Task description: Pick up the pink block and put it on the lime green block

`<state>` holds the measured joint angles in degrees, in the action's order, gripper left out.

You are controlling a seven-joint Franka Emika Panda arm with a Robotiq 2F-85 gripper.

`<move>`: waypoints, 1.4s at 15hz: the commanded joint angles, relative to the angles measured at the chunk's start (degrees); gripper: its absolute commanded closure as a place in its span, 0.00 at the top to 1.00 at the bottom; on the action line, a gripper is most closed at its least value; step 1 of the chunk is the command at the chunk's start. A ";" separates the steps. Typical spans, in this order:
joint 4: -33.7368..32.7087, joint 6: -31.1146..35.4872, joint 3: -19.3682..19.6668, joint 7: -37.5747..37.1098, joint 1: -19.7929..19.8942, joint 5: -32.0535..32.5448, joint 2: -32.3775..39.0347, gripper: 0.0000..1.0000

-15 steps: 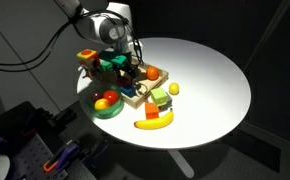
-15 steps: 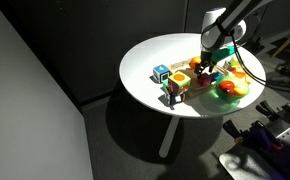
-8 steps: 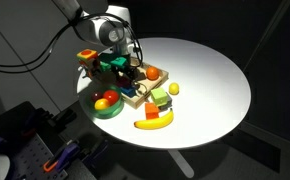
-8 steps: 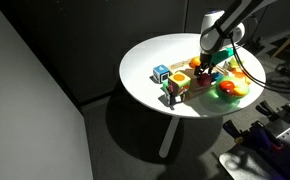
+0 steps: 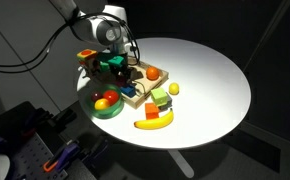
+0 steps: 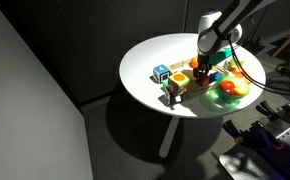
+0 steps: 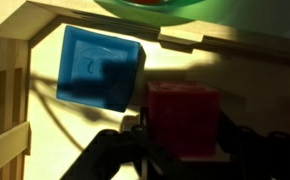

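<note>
Wooden tray (image 7: 13,70) holds pink block (image 7: 183,112), flanked by the tool (image 7: 183,142).

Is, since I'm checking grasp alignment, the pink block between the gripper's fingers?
Yes, the pink block sits between the gripper's two dark fingers.

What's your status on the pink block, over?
Gripper straddling pink block, grip unconfirmed. Block sits in wooden tray. Blue cube close beside it, near one finger.

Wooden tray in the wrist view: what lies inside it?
A blue cube and the pink block, which sits between the fingers of the gripper. The gripper's dark body hides the lower part of the wooden tray.
</note>
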<state>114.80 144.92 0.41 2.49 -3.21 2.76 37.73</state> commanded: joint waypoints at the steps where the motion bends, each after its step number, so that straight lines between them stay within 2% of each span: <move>1: 0.10 -1.09 0.11 -0.83 0.00 0.79 -1.17 0.34; 2: 0.26 -1.06 0.19 -0.96 -0.06 0.84 -1.42 0.31; 5: 0.92 -1.11 0.51 -1.74 -0.28 0.88 -2.50 0.29; 14: 3.28 -3.00 1.33 -4.43 -0.55 1.11 -8.14 0.29; 21: 5.27 -4.02 -0.93 -2.18 -0.30 0.41 -11.79 0.29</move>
<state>117.55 141.45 0.47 -0.01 -3.29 2.76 29.15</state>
